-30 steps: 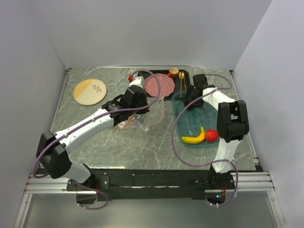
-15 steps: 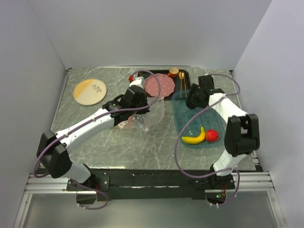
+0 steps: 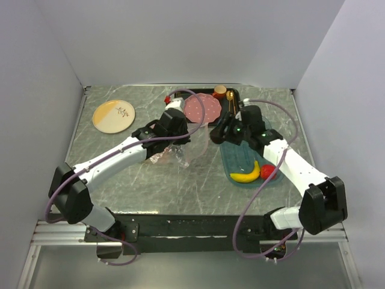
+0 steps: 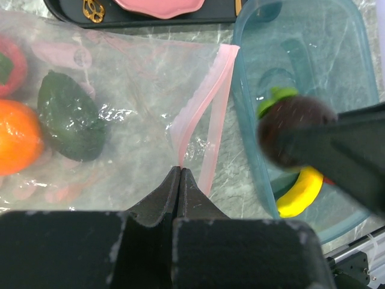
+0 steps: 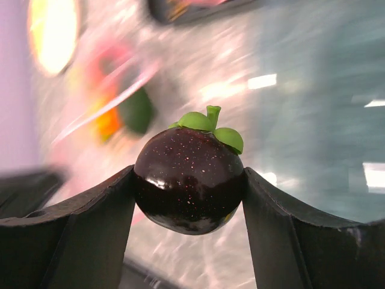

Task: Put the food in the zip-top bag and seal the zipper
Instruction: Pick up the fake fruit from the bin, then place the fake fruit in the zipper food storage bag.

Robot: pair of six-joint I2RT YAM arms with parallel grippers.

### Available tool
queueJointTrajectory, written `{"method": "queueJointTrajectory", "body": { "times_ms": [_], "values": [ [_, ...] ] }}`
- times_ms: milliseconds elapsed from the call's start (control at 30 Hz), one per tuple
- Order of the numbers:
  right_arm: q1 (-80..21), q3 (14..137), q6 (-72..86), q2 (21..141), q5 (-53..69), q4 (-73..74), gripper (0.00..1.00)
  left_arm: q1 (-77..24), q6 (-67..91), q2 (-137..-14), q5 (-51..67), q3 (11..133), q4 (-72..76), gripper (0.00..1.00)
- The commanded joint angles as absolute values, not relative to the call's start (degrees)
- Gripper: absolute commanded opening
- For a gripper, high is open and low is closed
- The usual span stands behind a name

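from above, the left wrist covers most of the zip-top bag; only a crinkled corner and the clear mouth end with its pink strip show beside it. the right wrist view is smeared with blur behind the fruit, so the bag and tray there are only colour patches. in the left wrist view a red piece is cut off at the left edge, and the incoming arm hides part of the banana.

the left gripper has its fingers pressed together on the bag's mouth edge, right where the zipper folds back into a narrow v. through the clear plastic an orange and a dark green fruit lie inside, touching each other.

the right gripper clamps a dark purple fruit with a green cap, one finger on each side, held in the air by the far part of the blue tray's left rim – just beside the bag's mouth, not in it.

the mouth gap is slim, and the tray wall sits close against the pink strip. the banana and a strawberry lie touching at the tray's near end.

behind the bag a black tray carries a pink plate and gold cutlery – close to both wrists. a yellow-and-cream plate sits well apart at the far left of the table.
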State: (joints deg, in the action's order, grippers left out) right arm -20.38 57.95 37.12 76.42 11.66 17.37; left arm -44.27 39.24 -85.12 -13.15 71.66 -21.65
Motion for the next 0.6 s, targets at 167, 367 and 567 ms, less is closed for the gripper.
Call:
{"method": "queueJointTrajectory", "body": {
  "times_ms": [167, 367, 567],
  "values": [
    [-26.28, 61.42, 42.98, 82.6, 15.82, 7.65, 0.54, -44.12, 39.38, -83.67, -13.62, 73.48, -20.21, 0.01],
    [-28.74, 63.29, 42.8, 88.15, 16.87, 7.04, 0.57, -44.12, 39.73, -82.27, -12.83, 72.51, -19.6, 0.01],
    [-29.09, 63.81, 42.36, 87.45, 16.0, 8.08, 0.89, -44.21, 39.73, -81.3, -13.62, 71.81, -19.86, 0.01]
  ]
}}
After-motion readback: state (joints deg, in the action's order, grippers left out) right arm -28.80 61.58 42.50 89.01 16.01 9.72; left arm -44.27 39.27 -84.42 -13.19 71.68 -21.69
